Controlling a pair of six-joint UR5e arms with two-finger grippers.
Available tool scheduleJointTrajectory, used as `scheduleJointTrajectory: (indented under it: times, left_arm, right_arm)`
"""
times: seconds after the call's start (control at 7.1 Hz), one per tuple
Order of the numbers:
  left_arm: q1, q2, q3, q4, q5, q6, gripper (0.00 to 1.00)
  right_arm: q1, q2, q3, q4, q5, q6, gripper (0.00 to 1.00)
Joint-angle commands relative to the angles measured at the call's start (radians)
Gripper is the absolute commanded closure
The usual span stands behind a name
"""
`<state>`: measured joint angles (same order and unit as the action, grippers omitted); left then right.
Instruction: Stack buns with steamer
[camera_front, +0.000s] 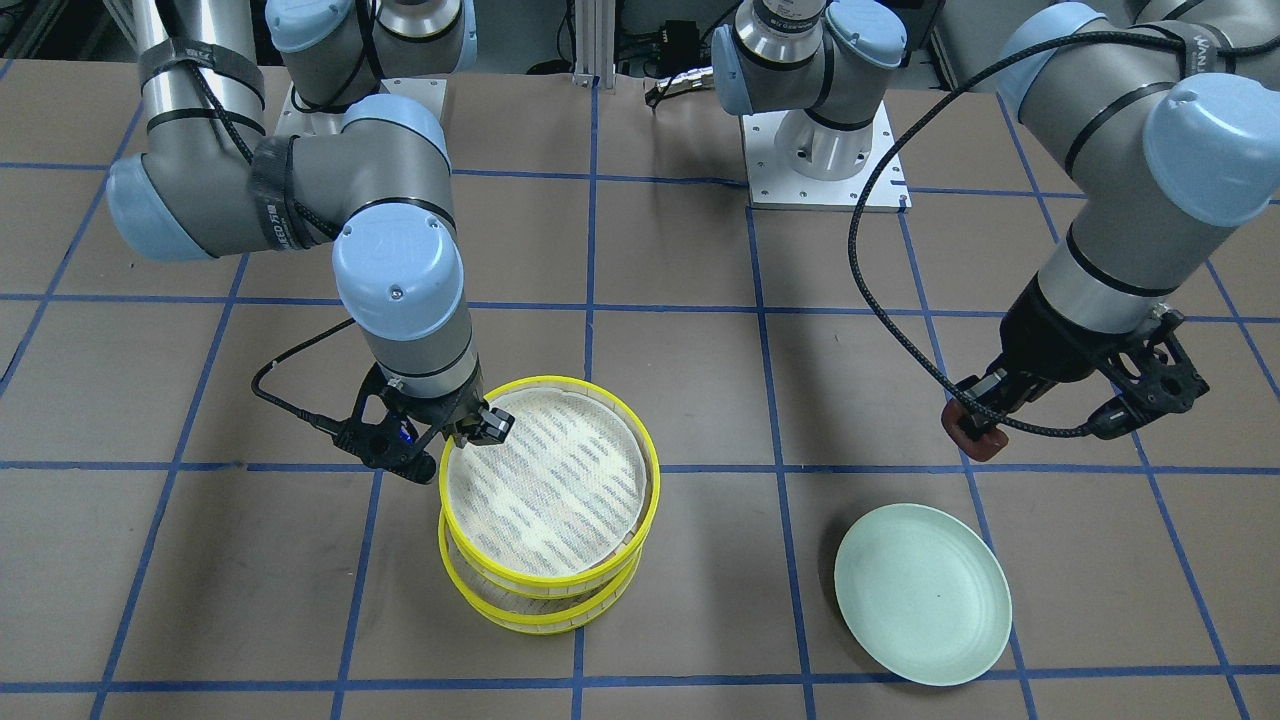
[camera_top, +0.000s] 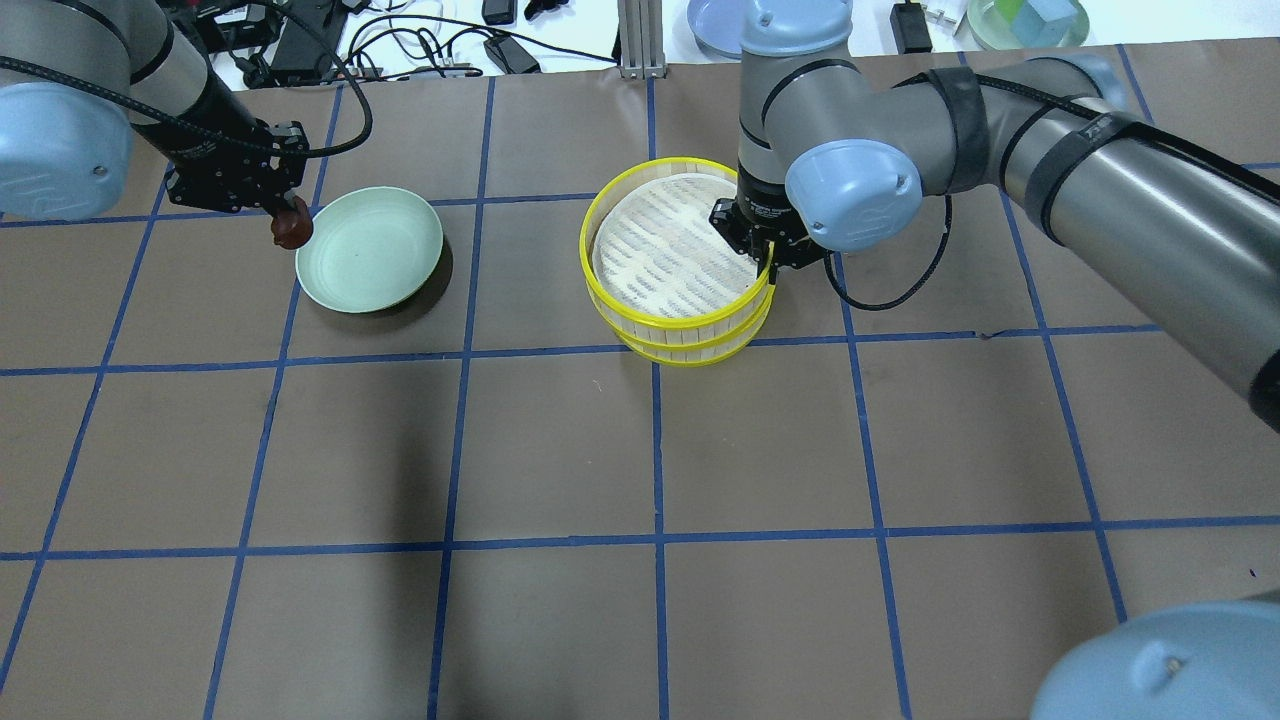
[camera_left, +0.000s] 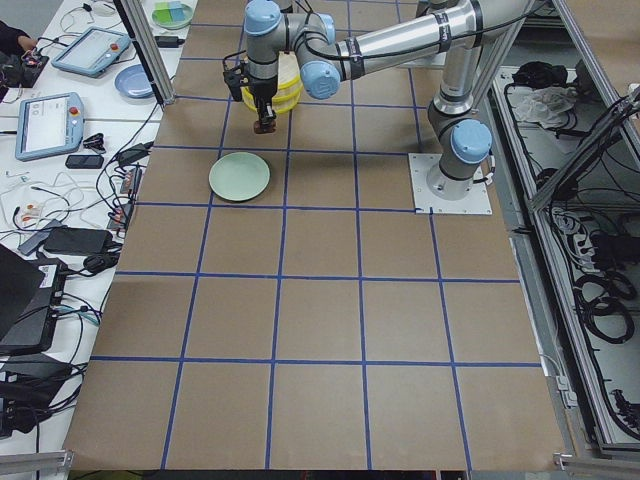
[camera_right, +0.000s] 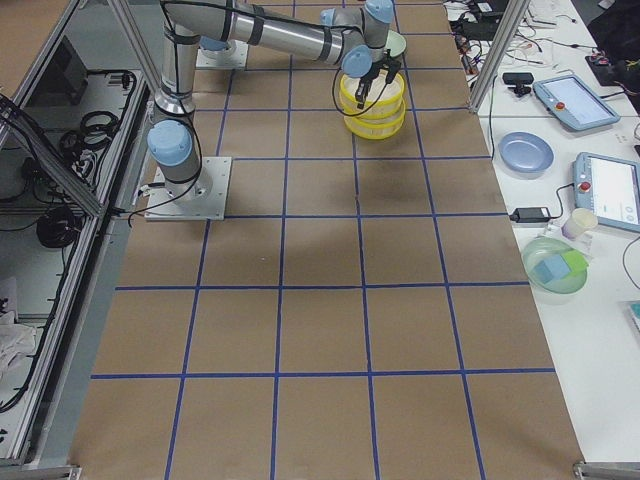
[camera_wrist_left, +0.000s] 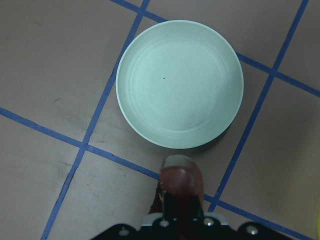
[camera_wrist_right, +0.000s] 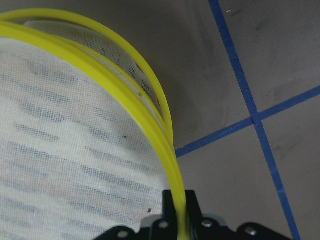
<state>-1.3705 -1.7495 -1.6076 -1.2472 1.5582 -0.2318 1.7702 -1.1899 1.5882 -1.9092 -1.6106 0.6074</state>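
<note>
Just outside the rim of the pale green plate (camera_top: 375, 250), at its 9 o'clock in the overhead view and clear of the table (camera_top: 550, 450): pinched there, the dark reddish-brown bun (camera_top: 292, 231), between the narrowed jaws of the left gripper (camera_top: 287, 212).

Looks soft and light, so likely to dent under a hard squeeze. Probably not slippery. Best held as now, from above and across the middle, with only enough pressure to stop it dropping.

No sign of the cream-white bun in any view. Possibly inside the steamer, but cannot tell.

Over at the plate's 3 o'clock, well apart: two yellow-rimmed tiers, one on the other. Gripped at its rim, at its own 3 o'clock, the upper steamer tier (camera_top: 665, 250), with the right gripper (camera_top: 768, 262) shut narrow over the thin yellow wall, one finger inside and one outside. Sits skewed over the lower steamer tier (camera_top: 700, 352), not squarely nested. Resting there or lifted just above it, cannot tell.

Judged light, with a fairly stiff hoop, a thin wall and a pale woven liner for a floor, bare at this moment. With a one-sided rim pinch, prone to tip, so better kept level and moved slowly. For the bun, probably best lowered onto the liner near the centre and let go gently, not dropped against the wall.
</note>
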Motion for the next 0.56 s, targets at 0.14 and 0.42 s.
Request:
scheduleJointTrajectory:
  times: [0.14,0.42]
  left_arm:
    - [-0.001,-0.002,0.0,0.0,-0.001,0.0,1.0]
    - [-0.001,-0.002,0.0,0.0,-0.001,0.0,1.0]
  right_arm:
    - [-0.006,0.003,0.006,-0.037,0.0,-0.017,1.0]
    - [-0.014,0.009,0.006,-0.039,-0.002,-0.052,1.0]
